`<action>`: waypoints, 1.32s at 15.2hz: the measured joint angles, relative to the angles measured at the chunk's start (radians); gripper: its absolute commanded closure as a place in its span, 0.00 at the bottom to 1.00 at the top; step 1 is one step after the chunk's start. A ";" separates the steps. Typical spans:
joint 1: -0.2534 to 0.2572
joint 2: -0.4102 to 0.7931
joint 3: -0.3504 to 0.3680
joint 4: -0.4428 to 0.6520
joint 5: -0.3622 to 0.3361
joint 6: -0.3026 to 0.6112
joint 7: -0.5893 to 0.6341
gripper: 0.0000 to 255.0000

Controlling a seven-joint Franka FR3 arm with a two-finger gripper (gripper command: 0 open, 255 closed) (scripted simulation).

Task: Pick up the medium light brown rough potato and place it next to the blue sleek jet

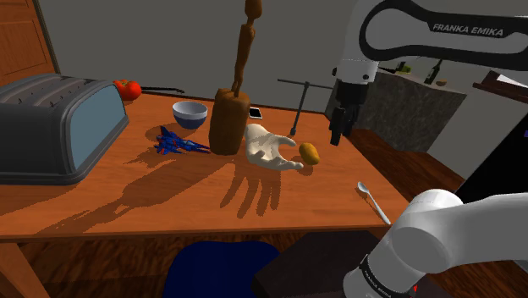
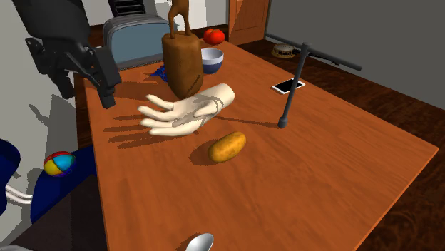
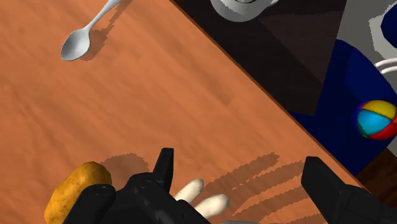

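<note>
Arm bent over the bench (image 1: pixel 101 203), fingers (image 3: pixel 164 170) open and holding nothing.
I see them pointing down, well apart, above the fingertips of the white hand model (image 1: pixel 269 147). The brown potato (image 1: pixel 310 153) lies on the bench just beside that hand. The blue jet (image 1: pixel 176 143) sits farther off, past the brown block (image 1: pixel 227 123).

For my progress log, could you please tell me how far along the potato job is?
Nothing looks done yet: the potato lies on the table beside the white model hand, well apart from the blue jet. In hand: the open claw hovers above, near the potato, touching nothing. Left: grasp it, lift it, set it beside the jet.
</note>
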 measured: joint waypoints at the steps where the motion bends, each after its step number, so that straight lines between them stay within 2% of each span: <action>1: 0.000 0.000 0.000 0.000 0.000 0.000 0.000 0.00; 3: -0.017 0.012 -0.025 -0.019 0.006 0.050 0.004 0.00; 13: -0.122 0.129 -0.230 -0.163 0.097 0.472 -0.001 0.00; 17: -0.134 0.217 -0.325 -0.199 0.178 0.651 -0.041 0.00; 20: -0.122 0.297 -0.406 -0.209 0.272 0.773 -0.096 0.00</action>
